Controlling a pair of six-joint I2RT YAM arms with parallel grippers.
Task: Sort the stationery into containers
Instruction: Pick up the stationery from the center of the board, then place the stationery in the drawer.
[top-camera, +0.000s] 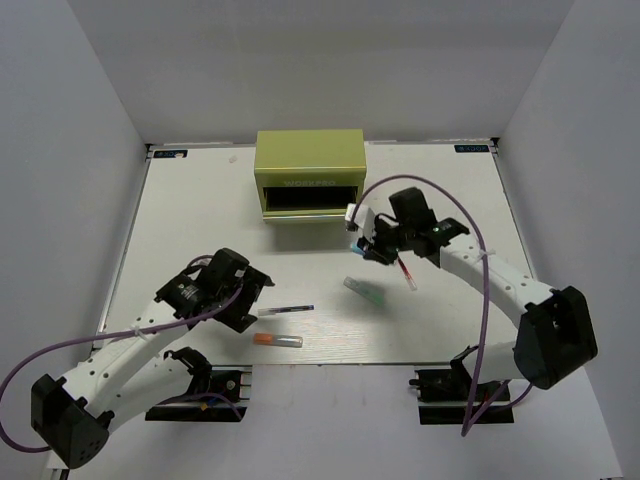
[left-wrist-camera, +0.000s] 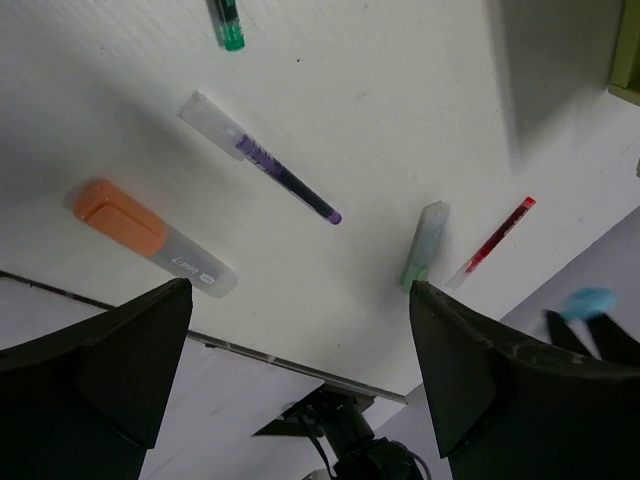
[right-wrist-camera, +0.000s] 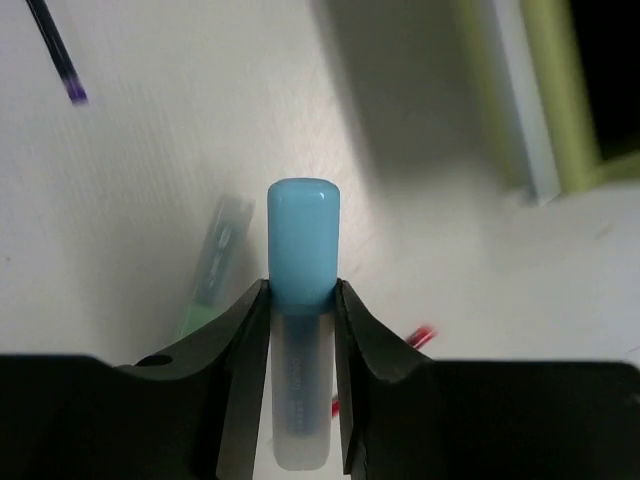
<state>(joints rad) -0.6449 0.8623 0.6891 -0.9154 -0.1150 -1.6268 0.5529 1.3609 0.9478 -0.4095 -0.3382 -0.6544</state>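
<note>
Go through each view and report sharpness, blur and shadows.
Top external view: evenly lit and sharp, shadows soft, the open front of the chest dark. Left wrist view: orange-capped marker crisp, the fingers of the left end effector dark and soft. Right wrist view: blue-capped marker in the right end effector fairly sharp, green-capped marker and red pen behind it smeared.

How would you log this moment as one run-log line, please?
right gripper: shut on blue-capped marker | left gripper: open, empty | loose on table: orange-capped marker, green-capped marker, red pen, dark pen
</note>
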